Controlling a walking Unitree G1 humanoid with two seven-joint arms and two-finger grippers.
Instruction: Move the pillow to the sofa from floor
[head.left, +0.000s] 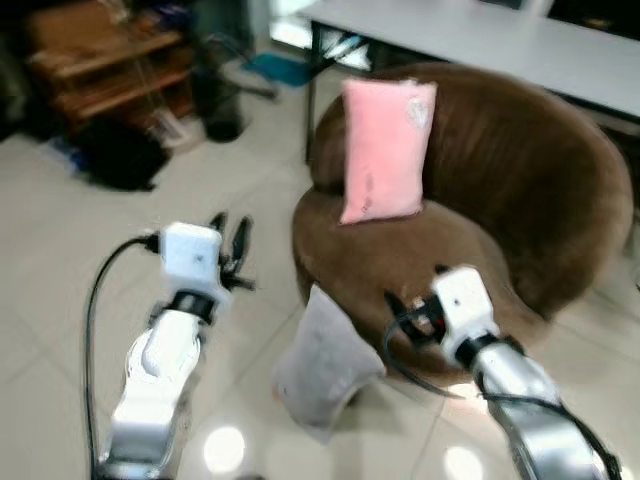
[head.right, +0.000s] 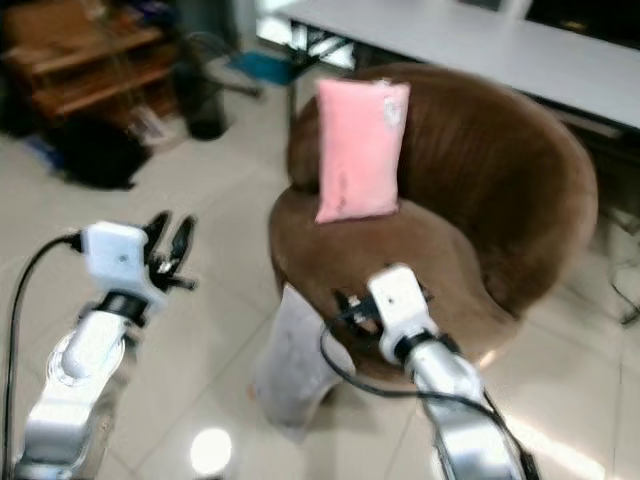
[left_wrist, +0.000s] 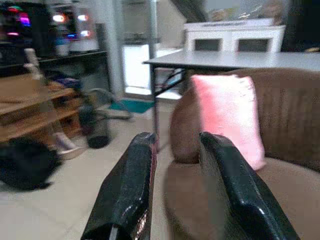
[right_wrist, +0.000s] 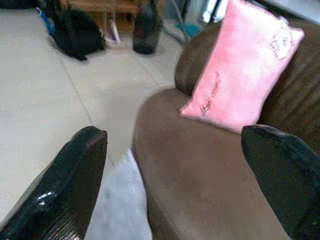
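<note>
A grey pillow (head.left: 325, 365) stands on the tiled floor, leaning against the front of the round brown sofa (head.left: 520, 190). A pink pillow (head.left: 385, 150) rests upright against the sofa's backrest. My left gripper (head.left: 230, 228) is raised over the floor to the left of the sofa, open with a narrow gap and nothing between its fingers (left_wrist: 130, 200). In the right wrist view my right gripper (right_wrist: 175, 135) is wide open and empty, hovering above the sofa's front edge, with the grey pillow (right_wrist: 120, 210) just below it.
A grey table (head.left: 480, 40) stands behind the sofa. At the back left are a wooden shelf (head.left: 110, 60), a black bag (head.left: 120, 150) on the floor and a dark bin (head.left: 222, 100). Open tiled floor (head.left: 60, 260) lies to the left.
</note>
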